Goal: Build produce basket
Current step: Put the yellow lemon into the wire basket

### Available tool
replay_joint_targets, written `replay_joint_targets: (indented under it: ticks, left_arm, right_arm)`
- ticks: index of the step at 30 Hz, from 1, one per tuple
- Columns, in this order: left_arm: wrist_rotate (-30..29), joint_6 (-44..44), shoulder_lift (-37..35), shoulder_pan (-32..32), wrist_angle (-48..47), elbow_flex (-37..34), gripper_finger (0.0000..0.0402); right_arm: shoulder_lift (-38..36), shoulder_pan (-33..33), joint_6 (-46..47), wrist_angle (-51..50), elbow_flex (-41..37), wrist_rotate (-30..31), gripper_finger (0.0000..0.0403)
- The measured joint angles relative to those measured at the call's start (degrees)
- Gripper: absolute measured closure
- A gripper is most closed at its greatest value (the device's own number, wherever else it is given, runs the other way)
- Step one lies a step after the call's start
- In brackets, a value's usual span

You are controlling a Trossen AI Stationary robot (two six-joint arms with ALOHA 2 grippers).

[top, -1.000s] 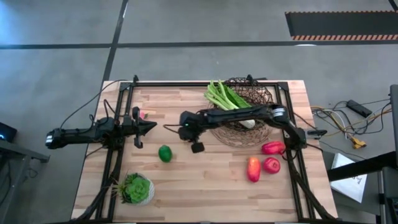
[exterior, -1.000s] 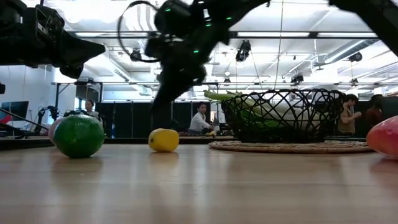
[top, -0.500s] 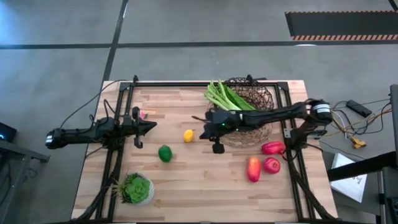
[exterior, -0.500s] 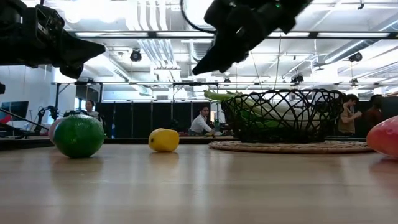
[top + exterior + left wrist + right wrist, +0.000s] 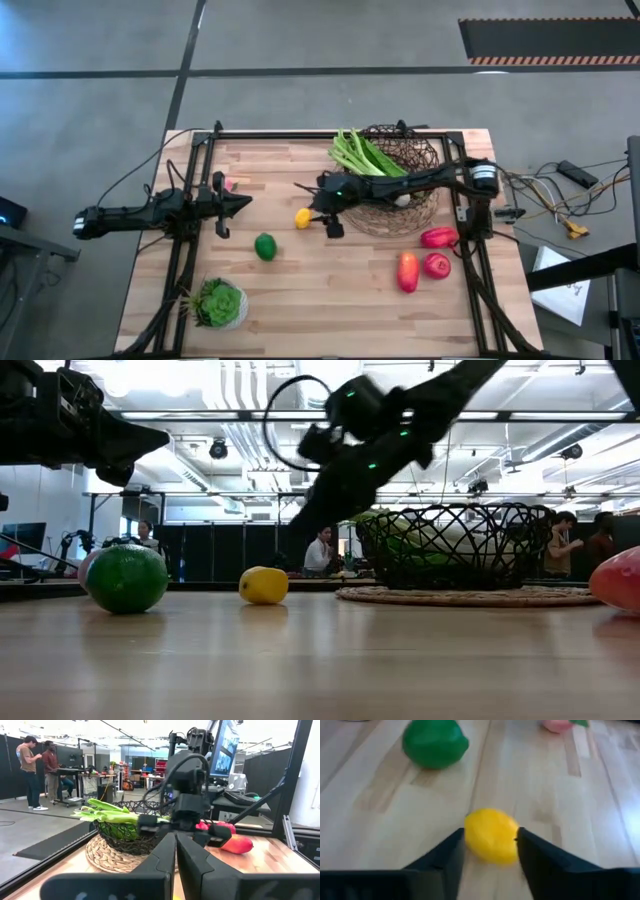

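Observation:
The yellow lemon [image 5: 302, 217] rests on the table between the green lime [image 5: 265, 246] and the dark woven wire basket [image 5: 402, 182]. Green leafy stalks [image 5: 358, 154] lie in the basket, their pale green ends over its far-left rim. My right gripper [image 5: 310, 203] reaches across the basket and hangs open just above the lemon [image 5: 491, 835]; its fingers [image 5: 451, 851] stand on either side without touching. The low view shows it [image 5: 299, 526] off the table. My left gripper [image 5: 236, 203] waits shut at the table's left. The pink onion [image 5: 232, 184] lies beside it.
Two red pieces [image 5: 438, 237] [image 5: 436, 265] and an orange one [image 5: 407, 271] lie near the table's right edge, below the basket's round woven mat [image 5: 372, 222]. A potted spiky plant [image 5: 220, 303] stands at the near-left corner. People show in the room beyond.
My right gripper, a second ago low over the lemon, rose and drew back toward the basket. It has since swung back toward the lemon and come down again. The lemon, lime and basket have stayed where they were.

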Motion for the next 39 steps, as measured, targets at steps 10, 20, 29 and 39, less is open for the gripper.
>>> replay_joint_targets:
  ticks: [10, 20, 29, 39]
  left_arm:
    - [0.0, 0.0, 0.07, 0.0, -0.03, 0.0, 0.0402]
    - [0.0, -0.01, 0.12, -0.02, -0.01, 0.0, 0.0402]
    - [0.0, 0.0, 0.12, -0.02, -0.01, 0.0, 0.0402]
    - [0.0, -0.01, 0.12, -0.02, -0.01, 0.0, 0.0402]
  right_arm:
    - [14.67, -1.03, -10.97, -21.47, 20.3, -2.78, 0.0077]
    - [22.11, -0.9, -10.81, -29.57, 29.71, -2.97, 0.0118]
    - [20.43, 0.4, -8.03, -33.97, 29.53, -2.33, 0.025]
    - [12.44, 4.03, -7.11, -33.84, 25.11, -2.41, 0.025]
